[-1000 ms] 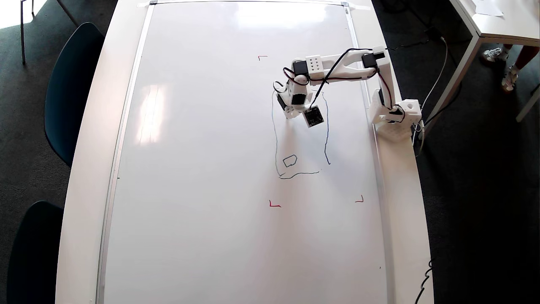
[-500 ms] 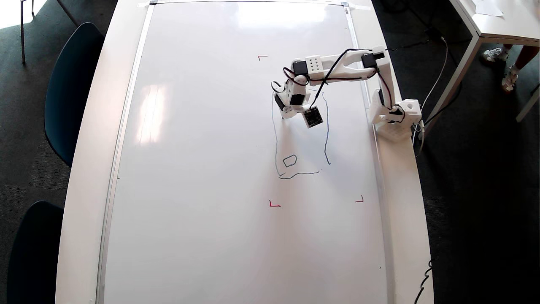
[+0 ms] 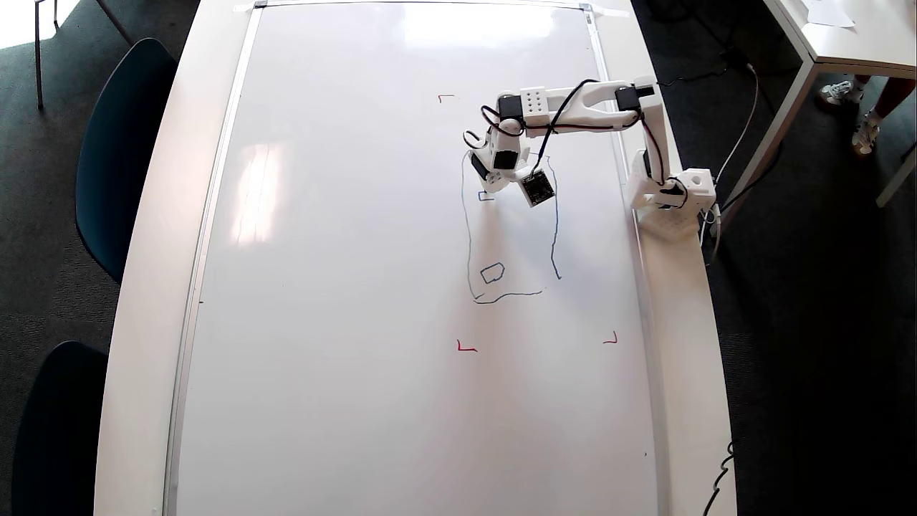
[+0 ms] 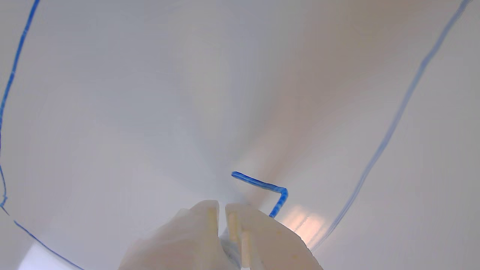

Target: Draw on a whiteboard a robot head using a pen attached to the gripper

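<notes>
The whiteboard (image 3: 344, 287) covers nearly the whole table. The robot head (image 3: 469, 244) is a tall blue-black outline at the board's right, with one small box (image 3: 492, 272) near its lower end and a short fresh corner stroke (image 3: 486, 196) near its upper end. In the overhead view my gripper (image 3: 490, 186) hangs just above that stroke, inside the outline's top left. In the wrist view its two white fingers (image 4: 204, 213) stand nearly together at the bottom edge, shut on the pen (image 4: 229, 247), of which only a sliver shows. The blue corner stroke (image 4: 262, 185) lies just beyond the fingertips.
Red corner marks (image 3: 445, 97) (image 3: 466, 347) (image 3: 610, 339) frame the drawing area. The arm's base (image 3: 677, 197) sits on the table's right rim with cables trailing off. Dark chairs (image 3: 118, 150) (image 3: 57, 423) stand at the left, another table (image 3: 845, 43) at the upper right.
In the overhead view the gripper has moved up the board toward the far edge. A short blue corner stroke now shows below it where it was.
</notes>
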Controlling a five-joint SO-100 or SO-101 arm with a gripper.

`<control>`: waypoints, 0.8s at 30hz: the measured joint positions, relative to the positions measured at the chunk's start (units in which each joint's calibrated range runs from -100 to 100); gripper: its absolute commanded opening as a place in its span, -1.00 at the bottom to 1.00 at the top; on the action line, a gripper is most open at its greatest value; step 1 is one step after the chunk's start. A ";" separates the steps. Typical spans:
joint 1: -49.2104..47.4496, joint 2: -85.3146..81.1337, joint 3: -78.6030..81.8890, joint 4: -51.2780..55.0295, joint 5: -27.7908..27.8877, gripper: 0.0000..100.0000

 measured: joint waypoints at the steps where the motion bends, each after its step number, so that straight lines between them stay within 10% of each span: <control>1: 0.00 -0.34 0.73 0.51 0.42 -0.98; 24: -1.69 -1.35 1.54 3.00 0.42 -0.98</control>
